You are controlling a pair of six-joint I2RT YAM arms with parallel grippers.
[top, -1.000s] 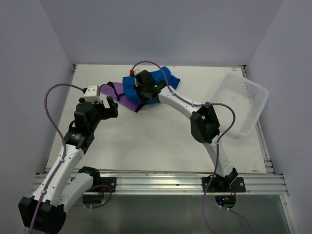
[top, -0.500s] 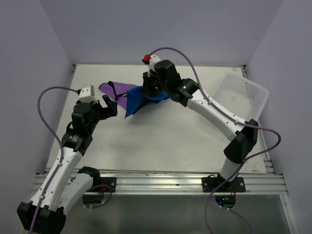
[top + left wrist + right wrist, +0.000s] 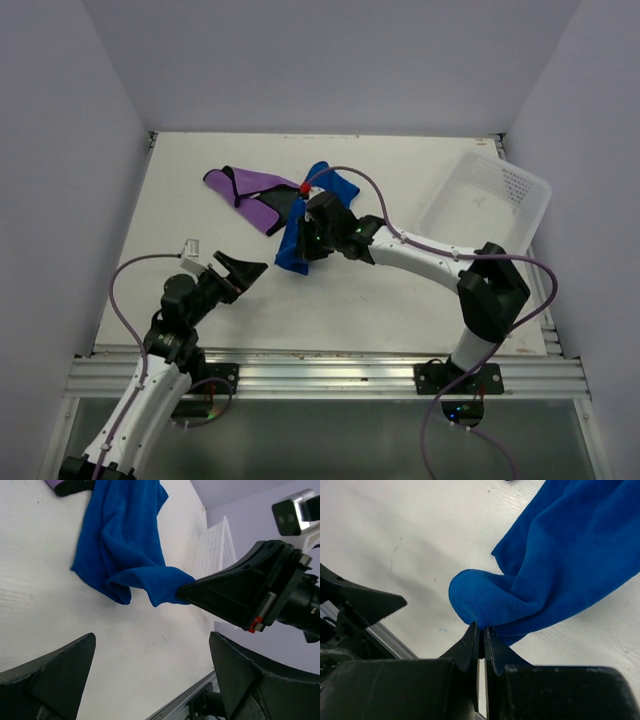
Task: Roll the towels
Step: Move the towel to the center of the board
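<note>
The royal blue towel (image 3: 322, 186) lies stretched from near the back of the table to its middle, off to the right of the purple towel (image 3: 245, 183) with its black section. My right gripper (image 3: 303, 247) is shut on the blue towel's near end (image 3: 485, 597), pinching a bunched fold well above the table. The left wrist view shows the blue towel (image 3: 125, 540) trailing back from that pinch. My left gripper (image 3: 250, 270) is open and holds nothing, well above the table just left of the pinched corner; its fingers (image 3: 55, 675) frame bare tabletop.
A white perforated basket (image 3: 495, 205) stands tilted at the table's right edge, also seen as the basket (image 3: 212, 545) behind the towel. The metal rail (image 3: 320, 365) runs along the near edge. Walls enclose the table on three sides.
My right gripper has dragged the blue towel off the purple one, forward toward the table's middle. The left arm has pulled back and down toward the near edge, still open.
</note>
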